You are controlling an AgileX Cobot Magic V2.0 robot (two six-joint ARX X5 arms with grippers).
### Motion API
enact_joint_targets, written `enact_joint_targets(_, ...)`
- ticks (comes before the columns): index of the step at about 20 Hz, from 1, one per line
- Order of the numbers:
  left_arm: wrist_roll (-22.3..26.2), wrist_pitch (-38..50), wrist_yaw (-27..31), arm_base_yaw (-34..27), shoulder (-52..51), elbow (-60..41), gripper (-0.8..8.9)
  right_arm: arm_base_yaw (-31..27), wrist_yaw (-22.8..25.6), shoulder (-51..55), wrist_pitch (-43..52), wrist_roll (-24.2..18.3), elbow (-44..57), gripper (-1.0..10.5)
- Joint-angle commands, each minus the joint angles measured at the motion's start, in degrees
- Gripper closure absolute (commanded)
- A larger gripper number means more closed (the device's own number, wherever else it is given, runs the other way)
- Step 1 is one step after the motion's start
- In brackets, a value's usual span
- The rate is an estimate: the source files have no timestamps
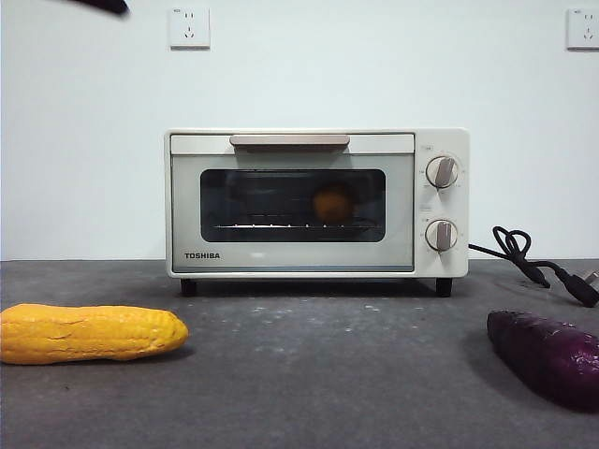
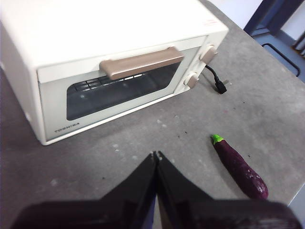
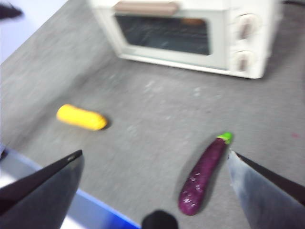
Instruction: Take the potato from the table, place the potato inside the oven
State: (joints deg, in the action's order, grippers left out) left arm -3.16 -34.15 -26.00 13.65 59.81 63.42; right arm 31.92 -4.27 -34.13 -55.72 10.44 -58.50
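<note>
Two arms hang clear of the oven [image 1: 316, 204], neither touching anything; the oven stands on the table [image 1: 309, 374] with its glass door closed, and the potato [image 1: 333, 205] sits inside on the wire rack, seen dimly through the glass toward the knob side of the oven. The left gripper [image 2: 156, 155] hovers above the table in front of the oven door, its black jaws pressed together with nothing between them; the right gripper [image 3: 155, 157] is farther back from the oven and high above the table, its jaws spread wide and empty. In front of the oven, off its TOSHIBA-logo side, lies a yellow corn cob [image 1: 89, 332]; in front of the oven off its knob side lies a dark purple eggplant [image 1: 547, 355] with a green stem end; a black cord [image 1: 529, 257] trails on the table beside the oven's knob side.
</note>
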Motion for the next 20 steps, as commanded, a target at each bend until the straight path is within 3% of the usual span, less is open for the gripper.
enact_joint_targets(1,1.7,-4.4,3.7,2.3,-6.1,0.0,8.21,0.1,-1.9,-0.9,0.3,-1.8,0.0,4.5)
enact_joint_targets(5,1.8,-13.9,8.7,5.6,-14.6,0.0,8.21,0.1,-1.9,-1.5,0.3,-2.4,0.0,4.5)
enact_joint_targets(6,1.8,-15.7,9.8,6.0,-16.0,0.0,8.21,0.1,-1.9,-1.5,0.3,-2.4,0.0,4.9)
enact_joint_targets(7,1.8,-17.0,10.3,6.3,-17.1,0.0,8.21,0.1,-1.9,-1.5,0.2,-2.4,0.0,6.1)
enact_joint_targets(9,1.8,-19.0,10.8,6.3,-18.8,0.0,8.21,0.1,-1.9,-1.5,-0.1,-2.4,0.0,9.5)
enact_joint_targets(20,1.7,-24.0,10.8,6.3,-19.5,0.0,8.17,0.1,-1.4,-1.5,-0.1,-2.4,0.0,9.5)
